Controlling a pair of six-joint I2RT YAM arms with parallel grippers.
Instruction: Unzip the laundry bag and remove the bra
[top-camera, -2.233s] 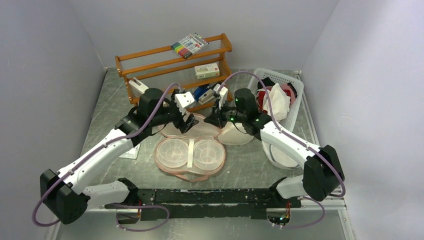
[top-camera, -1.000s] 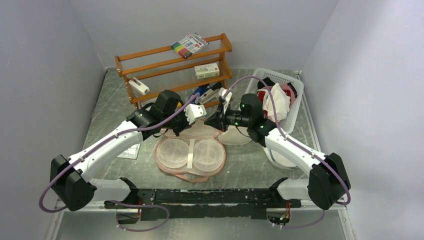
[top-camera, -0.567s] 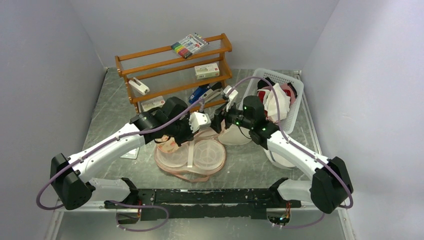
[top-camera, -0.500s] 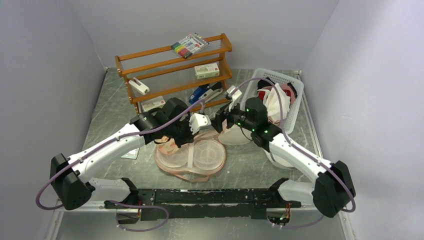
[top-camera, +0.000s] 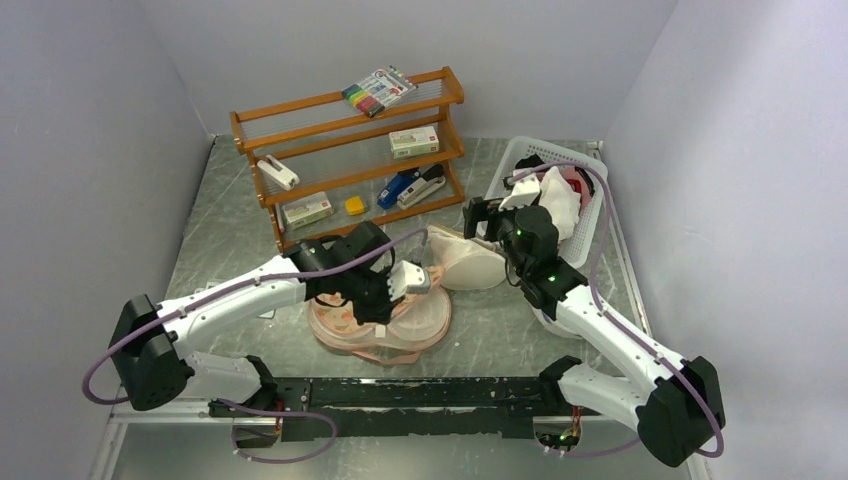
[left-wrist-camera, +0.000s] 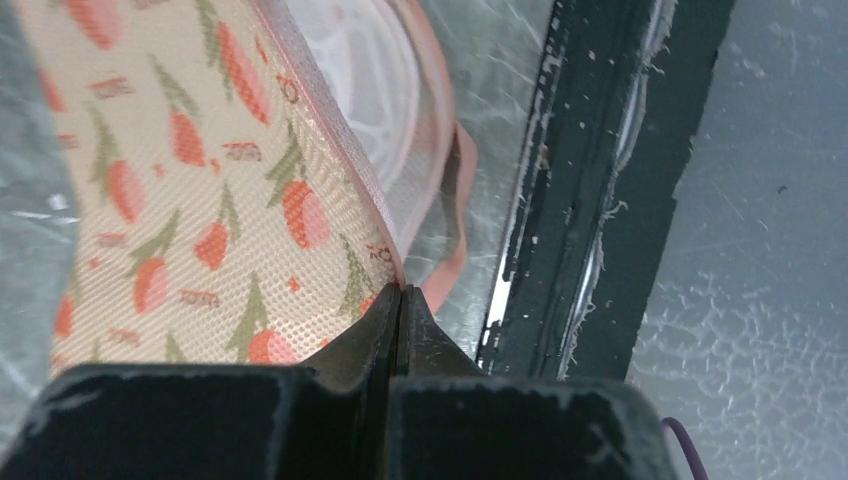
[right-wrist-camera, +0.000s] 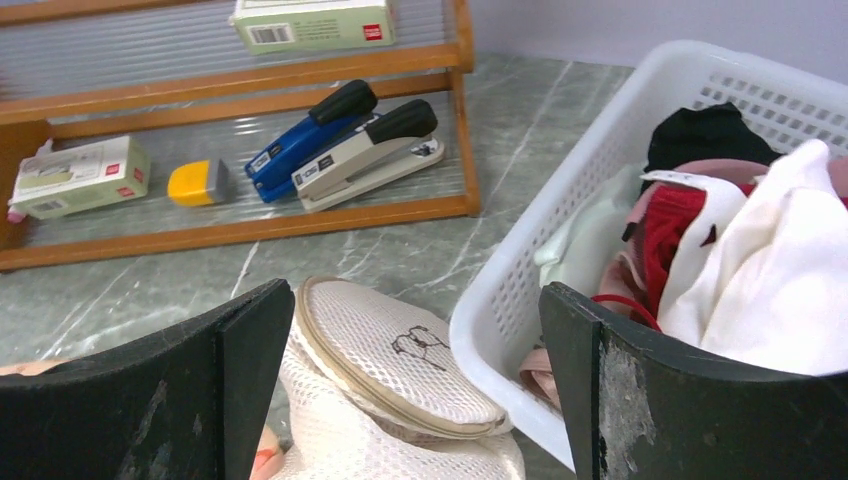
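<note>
The floral laundry bag (top-camera: 420, 322) lies unzipped at the table's near middle, with one clear dome showing. My left gripper (top-camera: 384, 302) is shut on the pink trimmed edge of its floral lid (left-wrist-camera: 170, 180) and holds the lid over the left dome; in the left wrist view the gripper (left-wrist-camera: 400, 298) pinches that trim. My right gripper (top-camera: 481, 213) hangs open and holds nothing, above the cream mesh cone (top-camera: 466, 264) and beside the basket. In the right wrist view the gripper (right-wrist-camera: 415, 320) has the cone (right-wrist-camera: 390, 350) showing between its fingers. The white bra (top-camera: 558, 203) (right-wrist-camera: 770, 270) lies in the basket on top of other clothes.
A white basket (top-camera: 519, 158) (right-wrist-camera: 600, 190) at the right holds red, black and pink garments. A wooden rack (top-camera: 345, 130) at the back carries staplers (right-wrist-camera: 345, 140), small boxes and a marker pack. A black rail (top-camera: 420, 392) (left-wrist-camera: 570, 200) runs along the near edge.
My left gripper swung the floral lid from the far side toward the near edge, over the domes. My right gripper opened and drew back up toward the basket.
</note>
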